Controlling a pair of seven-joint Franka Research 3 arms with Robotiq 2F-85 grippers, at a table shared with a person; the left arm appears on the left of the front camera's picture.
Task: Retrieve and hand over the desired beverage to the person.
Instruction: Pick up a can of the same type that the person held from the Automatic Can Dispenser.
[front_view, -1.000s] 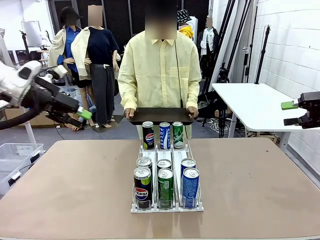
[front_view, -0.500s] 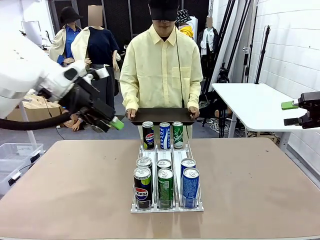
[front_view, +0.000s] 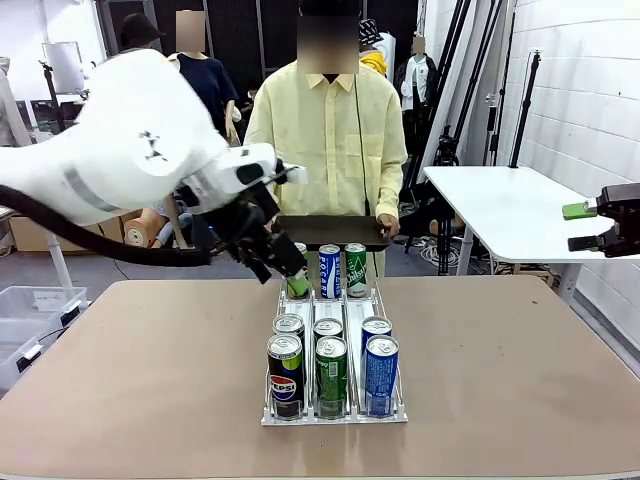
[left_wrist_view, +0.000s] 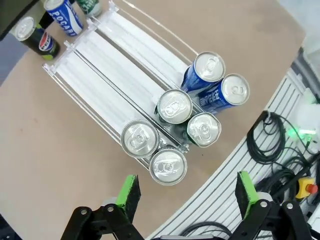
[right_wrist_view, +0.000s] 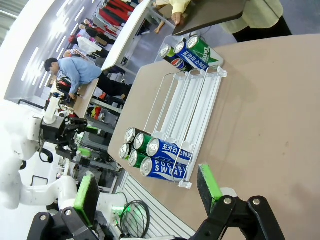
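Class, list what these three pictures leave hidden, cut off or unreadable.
- Front view: the left claw covers most of the back-row Pepsi can.
- Front view: the left arm hides the black tray's left end.
- Front view: the picture's right edge cuts off the right claw's body.
- Left wrist view: the two nearest cans show lids alone, so their labels are unreadable.

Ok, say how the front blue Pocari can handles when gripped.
The tall blue aluminium can looks sealed, so probably full and heavy for its size. Its smooth round wall may slip. Slim and upright, it could tip if nudged high.
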